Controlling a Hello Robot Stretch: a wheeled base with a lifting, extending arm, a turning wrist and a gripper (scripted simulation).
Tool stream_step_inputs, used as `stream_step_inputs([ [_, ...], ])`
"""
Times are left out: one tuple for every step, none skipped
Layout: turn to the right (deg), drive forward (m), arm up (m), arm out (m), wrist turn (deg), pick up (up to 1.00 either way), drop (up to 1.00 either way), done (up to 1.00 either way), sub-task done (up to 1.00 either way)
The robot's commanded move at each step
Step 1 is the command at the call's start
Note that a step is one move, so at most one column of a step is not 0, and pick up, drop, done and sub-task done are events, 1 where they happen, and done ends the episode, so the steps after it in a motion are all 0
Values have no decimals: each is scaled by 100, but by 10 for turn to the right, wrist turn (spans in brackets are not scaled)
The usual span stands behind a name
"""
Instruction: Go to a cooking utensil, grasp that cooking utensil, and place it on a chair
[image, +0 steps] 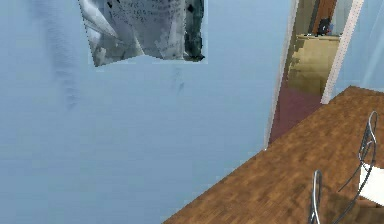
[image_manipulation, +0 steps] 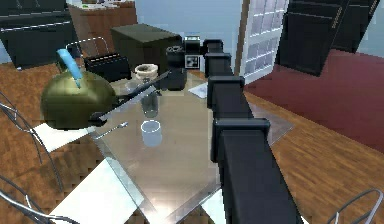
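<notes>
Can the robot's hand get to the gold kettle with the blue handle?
Yes. The hand already holds the gold kettle beyond the edge of the glass table, and nothing seems to stand between them. The small glass sits aside.

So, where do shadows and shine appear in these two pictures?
Forward view: a grey shadow streaks the blue wall, and the room past the doorway is brighter. Arm side view: the glass tabletop carries a pale sheen, the golden kettle a highlight, the arm looks dark.
</notes>
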Motion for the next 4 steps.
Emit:
stream_step_inputs([
  [0,0,0,0,-450,0,0,0,0],
  [0,0,0,-34,0,0,0,0,0],
  [150,0,0,0,0,0,0,0,0],
  [30,0,0,0,0,0,0,0,0],
])
